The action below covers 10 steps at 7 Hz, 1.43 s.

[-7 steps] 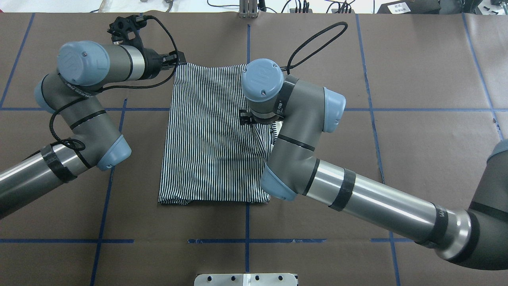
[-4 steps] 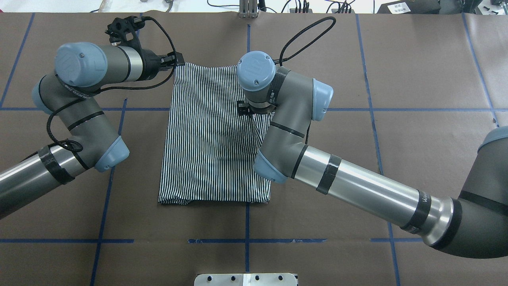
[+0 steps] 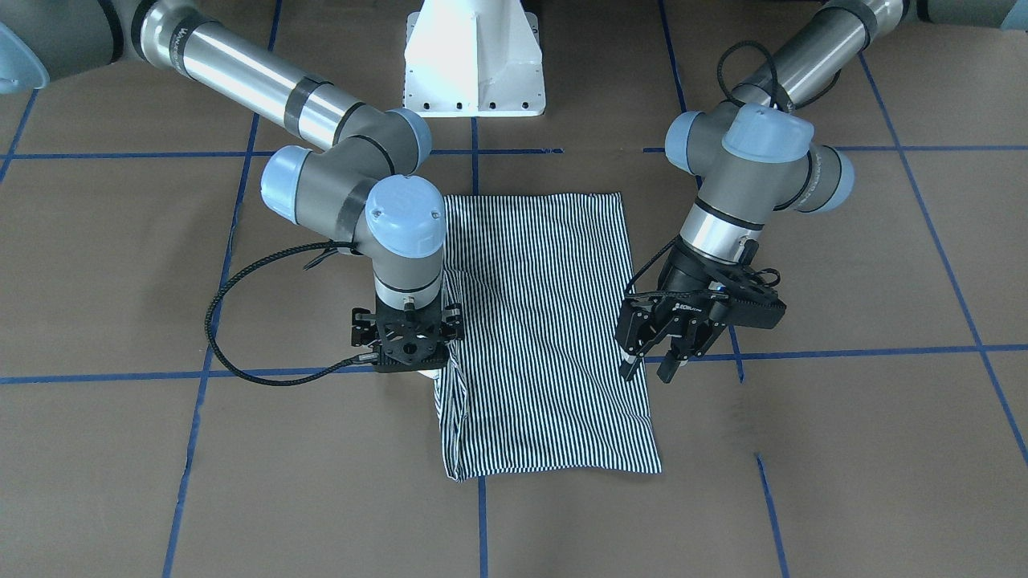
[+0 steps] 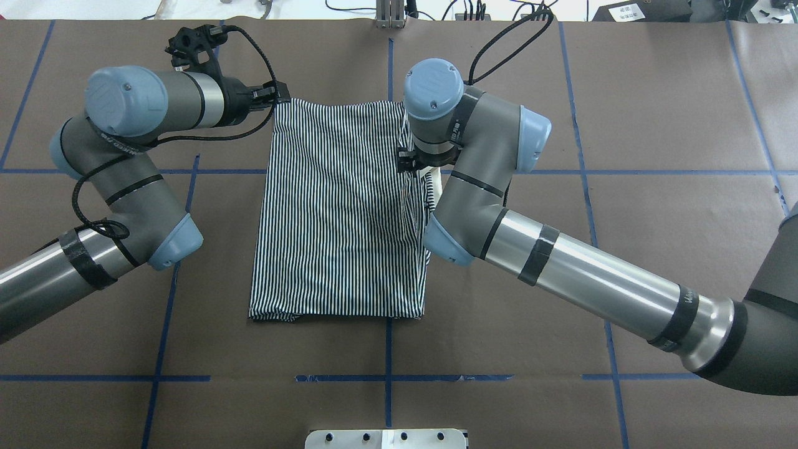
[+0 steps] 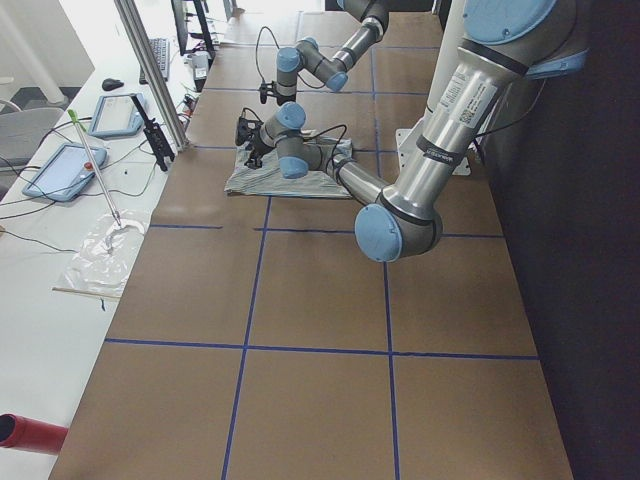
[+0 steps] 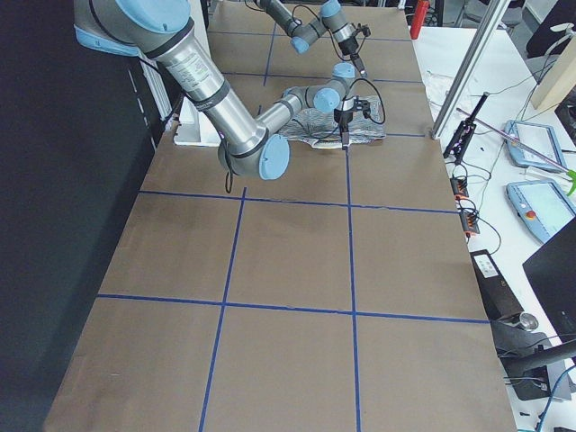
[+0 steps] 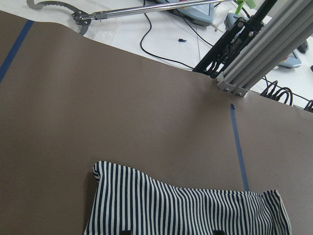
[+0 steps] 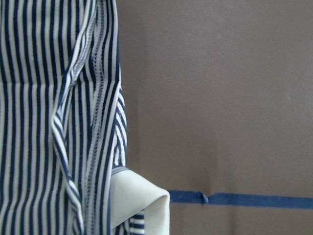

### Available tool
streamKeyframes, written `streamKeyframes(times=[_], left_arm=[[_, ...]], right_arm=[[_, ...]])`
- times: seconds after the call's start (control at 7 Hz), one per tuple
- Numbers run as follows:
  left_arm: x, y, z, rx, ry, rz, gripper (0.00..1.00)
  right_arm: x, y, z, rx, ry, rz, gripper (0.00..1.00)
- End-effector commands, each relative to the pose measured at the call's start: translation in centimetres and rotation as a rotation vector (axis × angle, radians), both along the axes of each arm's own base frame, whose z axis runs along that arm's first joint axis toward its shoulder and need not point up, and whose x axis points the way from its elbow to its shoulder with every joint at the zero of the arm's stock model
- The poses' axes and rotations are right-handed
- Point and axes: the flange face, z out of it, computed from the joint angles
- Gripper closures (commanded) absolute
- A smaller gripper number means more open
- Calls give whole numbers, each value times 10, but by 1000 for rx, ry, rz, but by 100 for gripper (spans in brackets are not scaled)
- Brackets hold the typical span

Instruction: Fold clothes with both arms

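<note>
On the table (image 4: 673, 112), the striped polo shirt (image 4: 336, 212) lies folded into a flat rectangle near the middle. Loads of bare brown paper and blue tape lines (image 4: 386, 378) all round it, so plenty of room to swing. The fabric is soft and thin-striped, mostly smooth, but the edge on my right is ruffled up with the plain cream collar (image 8: 139, 203) poking out. My right hand (image 3: 408, 341) points straight down at that edge; its fingers are hidden, so I can't tell if it's pinching. My left hand (image 3: 650, 371) hangs tilted just beside the far left corner, fingers spread, holding nothing.
</note>
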Motion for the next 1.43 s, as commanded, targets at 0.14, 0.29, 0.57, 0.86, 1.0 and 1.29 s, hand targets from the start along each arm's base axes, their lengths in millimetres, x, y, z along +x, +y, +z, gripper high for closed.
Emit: streamKeyframes(times=[0.14,0.29,0.57,0.86,1.0,1.29], left_arm=[[-3,2,-5,9,8,-1,37],[-3,3,-6,10,10,0,37],[-4,2,-7,11,11,-2,37],[-4,2,-7,11,11,-2,37],[-4,2,-8,11,13,-2,37],[-4,2,-7,10,11,-3,37]], right_arm=[[-17,67,-51,-203,-156,247,0],[-35,102,-65,-260,-194,368,1],[-58,151,-61,-350,-219,463,6],[-41,185,-33,-402,-226,480,7],[-34,192,-33,-436,-238,499,8],[-54,222,-27,-469,-222,492,11]])
